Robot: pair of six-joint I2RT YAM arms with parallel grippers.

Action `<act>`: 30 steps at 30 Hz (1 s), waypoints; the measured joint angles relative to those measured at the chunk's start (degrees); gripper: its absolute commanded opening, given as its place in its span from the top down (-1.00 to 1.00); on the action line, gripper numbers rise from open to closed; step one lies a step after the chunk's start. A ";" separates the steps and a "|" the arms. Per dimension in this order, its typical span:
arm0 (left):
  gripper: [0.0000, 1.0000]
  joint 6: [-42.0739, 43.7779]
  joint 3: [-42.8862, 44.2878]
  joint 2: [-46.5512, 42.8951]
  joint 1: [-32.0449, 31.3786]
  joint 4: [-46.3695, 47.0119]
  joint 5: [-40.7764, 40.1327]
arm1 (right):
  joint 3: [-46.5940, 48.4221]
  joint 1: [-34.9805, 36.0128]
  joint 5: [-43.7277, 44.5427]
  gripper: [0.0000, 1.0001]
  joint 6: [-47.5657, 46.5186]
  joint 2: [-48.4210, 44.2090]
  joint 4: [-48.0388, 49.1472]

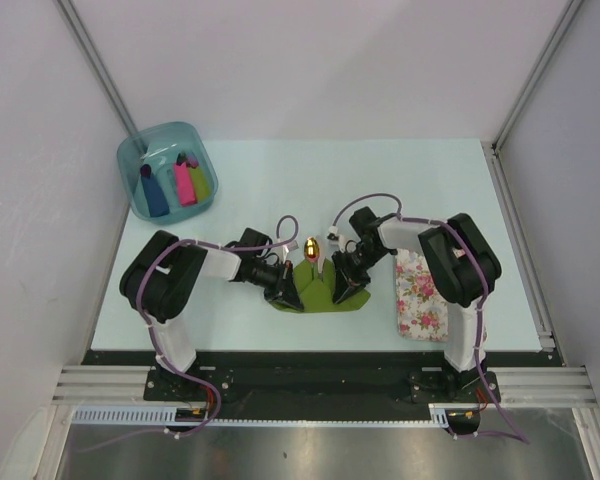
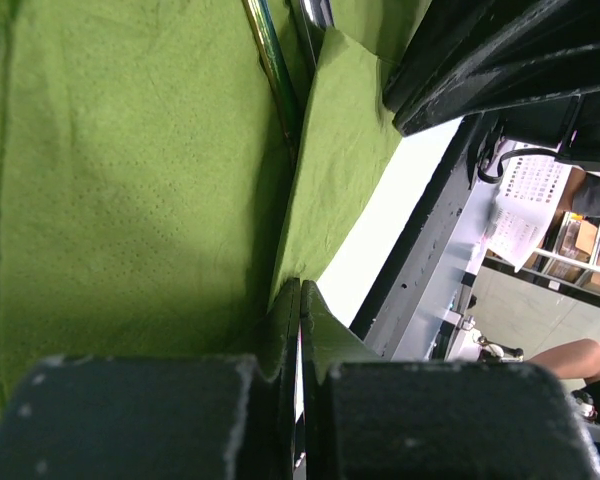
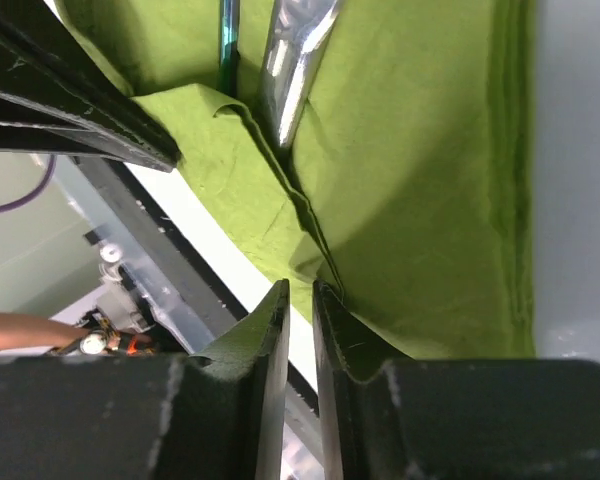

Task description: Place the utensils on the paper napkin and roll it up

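— What's on screen, left to right?
— Far left, a tub [image 1: 166,168] holding three rolls [image 1: 180,182]. My left fingers [image 1: 290,293] are pinched tight on the napkin [image 1: 321,287], at its folded front edge. The utensils [image 1: 313,248] lie in its middle fold, heads past the far edge.
— And the other side?
— There my right fingers [image 1: 340,289] are all but closed at the same edge. A mat [image 1: 421,295] lies just right of them on the bench [image 1: 380,180].
— Any writing?
— One printed sheet [image 2: 528,180] off the bench, too small to read.
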 measured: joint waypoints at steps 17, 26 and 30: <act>1.00 -0.42 -0.20 0.00 0.00 0.44 -0.02 | -0.02 -10.82 9.57 -0.39 -2.93 -8.31 -4.94; 1.00 -0.44 -0.20 0.00 0.00 0.46 -0.02 | -0.83 -11.32 10.10 -0.36 -3.19 -6.49 -7.15; 0.99 -0.44 -0.22 0.00 0.00 0.48 -0.02 | -0.85 -10.40 4.52 -0.31 -3.13 -4.42 -8.17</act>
